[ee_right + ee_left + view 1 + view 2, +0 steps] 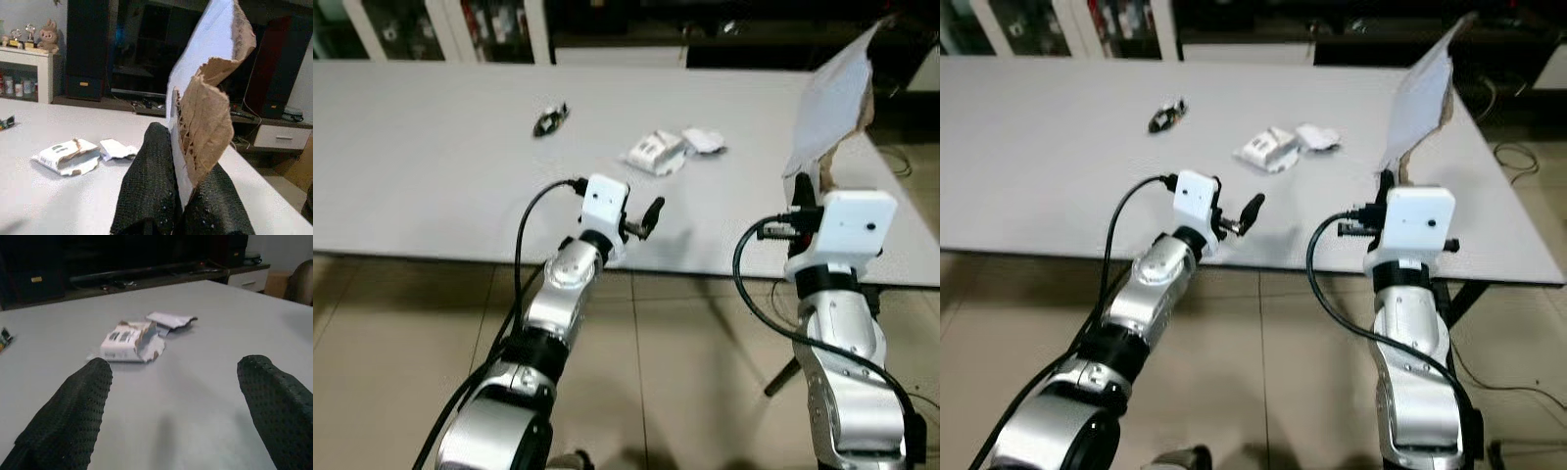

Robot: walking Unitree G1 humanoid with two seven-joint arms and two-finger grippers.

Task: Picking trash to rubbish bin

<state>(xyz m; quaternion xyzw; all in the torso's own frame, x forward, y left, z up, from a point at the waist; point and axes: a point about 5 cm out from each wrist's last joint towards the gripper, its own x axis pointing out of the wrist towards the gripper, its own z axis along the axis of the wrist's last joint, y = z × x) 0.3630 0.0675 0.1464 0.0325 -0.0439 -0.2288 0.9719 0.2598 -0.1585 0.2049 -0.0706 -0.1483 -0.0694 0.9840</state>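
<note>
- Right claw (pixel 183 205) at right of frame pinches torn cardboard (pixel 832 103); carrying it binward comes next.
- Left claw (pixel 171 396), centre, gapes wide before a crumpled, possibly paper, wrapper (pixel 128 341) on the desk (pixel 431 186).

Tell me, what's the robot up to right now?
Right gripper shut on torn cardboard. Left gripper open, aimed at crumpled carton on table. Small wrapper further off. Nothing in the way.

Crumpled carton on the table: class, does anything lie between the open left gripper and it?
Nothing visible does. The left gripper is open and points at the crumpled carton, with bare table between them. A smaller white scrap lies just beyond the carton. The right gripper is shut on a torn cardboard piece.
</note>
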